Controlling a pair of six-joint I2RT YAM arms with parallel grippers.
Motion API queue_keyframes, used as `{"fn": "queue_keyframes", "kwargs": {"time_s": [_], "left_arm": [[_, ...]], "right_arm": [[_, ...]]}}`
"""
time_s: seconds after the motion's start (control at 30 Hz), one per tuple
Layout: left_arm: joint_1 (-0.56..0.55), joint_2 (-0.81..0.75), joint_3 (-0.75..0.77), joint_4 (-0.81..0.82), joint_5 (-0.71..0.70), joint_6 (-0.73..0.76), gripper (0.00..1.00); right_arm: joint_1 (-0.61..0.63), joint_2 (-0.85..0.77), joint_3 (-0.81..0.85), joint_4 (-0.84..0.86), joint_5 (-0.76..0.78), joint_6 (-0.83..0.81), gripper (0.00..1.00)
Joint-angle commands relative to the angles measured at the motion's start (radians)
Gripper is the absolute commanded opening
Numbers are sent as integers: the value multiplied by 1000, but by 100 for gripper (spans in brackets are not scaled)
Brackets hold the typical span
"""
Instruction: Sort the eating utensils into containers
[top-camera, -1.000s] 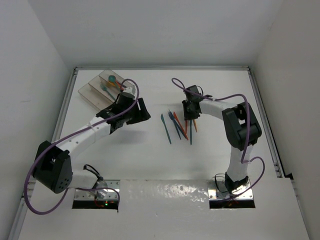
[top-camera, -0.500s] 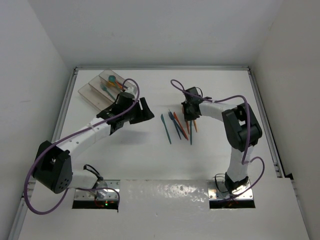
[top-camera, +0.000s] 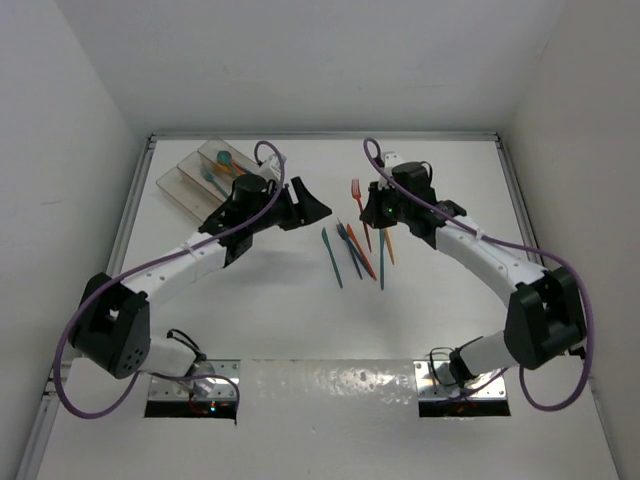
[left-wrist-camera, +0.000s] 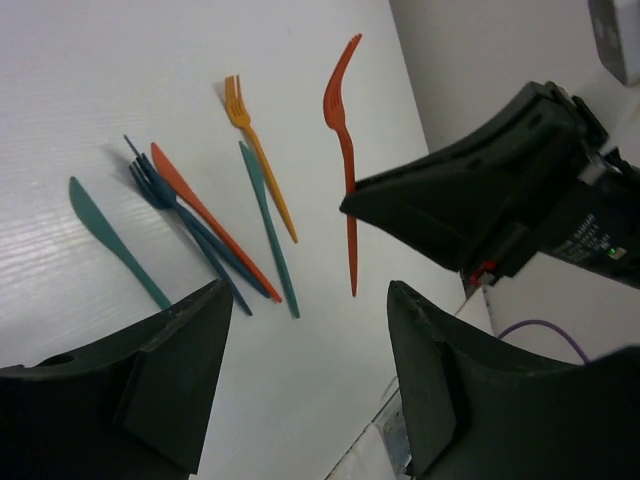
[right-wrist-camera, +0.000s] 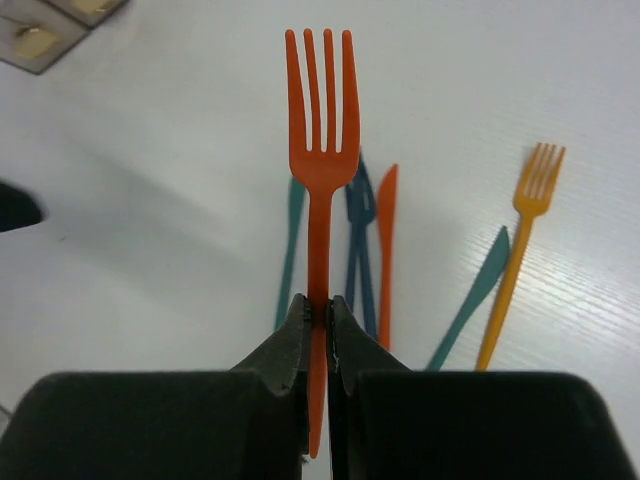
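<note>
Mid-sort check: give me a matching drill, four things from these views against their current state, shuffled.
Things:
1. red fork
2. yellow-orange fork
3. left gripper
4. clear tray

States:
A. open, holding nothing
B. far left corner, utensils inside
C. clamped in the right gripper
D. lying flat on the table

Pairs: 1-C, 2-D, 3-A, 4-B

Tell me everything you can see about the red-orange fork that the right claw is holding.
The red-orange fork is thin, smooth plastic by its look: four straight tines on a slim handle. The right claw pinches the handle about midway. It hangs clear of the white table, tines pointing away from the claw, above the loose utensils lying there. Nothing else touches it.
</note>
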Motion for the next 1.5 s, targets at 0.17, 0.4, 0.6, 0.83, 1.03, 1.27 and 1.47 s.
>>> {"fn": "queue_keyframes", "kwargs": {"time_s": [0.17,0.4,0.6,0.83,1.03,1.27,1.47], "left_arm": [[-29,118,134,161,67,-14,59],[-61,217,240,109,41,3,54],[-79,268,300,76,10,29,33],[-81,300,340,12,-31,61,32],[-81,278,324,-17,-65,79,52],[-79,251,326,-53,-114,108,58],[-79,283,311,-1,-44,81,42]], "right_arm": [[38,-101,-27,16,-158,38,0],[61,-118,-18,16,-180,52,0],[67,-112,-9,22,-186,54,0],[67,-92,8,17,-174,38,0],[67,-71,19,25,-165,38,0],[67,-49,28,29,-168,43,0],[67,-45,30,48,-172,50,0]]}}
